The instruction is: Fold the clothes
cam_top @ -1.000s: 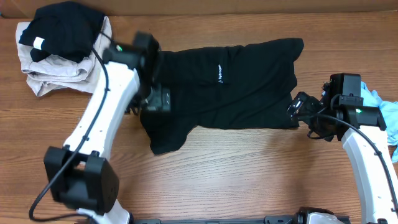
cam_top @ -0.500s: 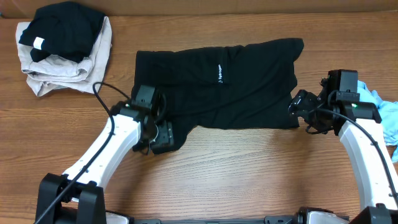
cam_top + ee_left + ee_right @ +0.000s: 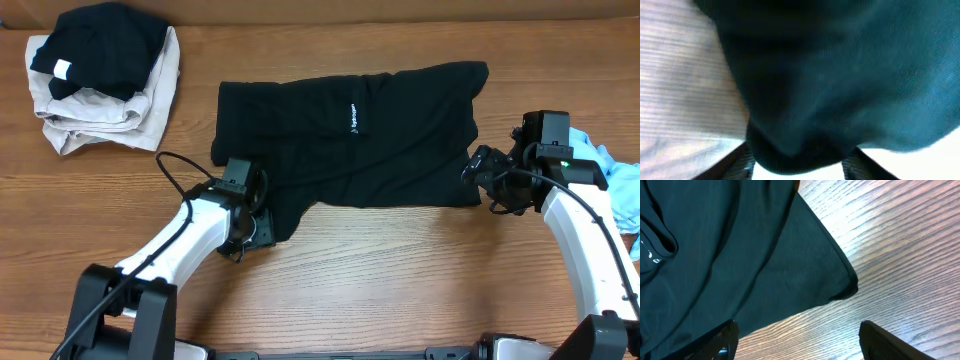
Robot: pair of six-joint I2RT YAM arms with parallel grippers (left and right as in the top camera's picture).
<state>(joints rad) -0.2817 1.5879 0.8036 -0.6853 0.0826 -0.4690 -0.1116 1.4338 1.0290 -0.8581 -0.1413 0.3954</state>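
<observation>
Black fine-weave shirt (image 3: pixel 380 150) lay rumpled on the wood-grain bench (image 3: pixel 400 270). Your right pincer (image 3: pixel 800 340) gaped, released, at its hem corner. Your left pincer (image 3: pixel 799 162) straddled a bunched fold; grip unclear.

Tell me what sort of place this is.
Probably a robotics lab bench set up for laundry folding: a wood-grain table, a black shirt spread on it, a pile of beige and black garments, and a white left arm and right arm.

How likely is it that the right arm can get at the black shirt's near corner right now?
Probably yes. The corner of the black shirt lies flat on the wooden table just ahead of the right arm and its open jaws, with nothing between them.
</observation>
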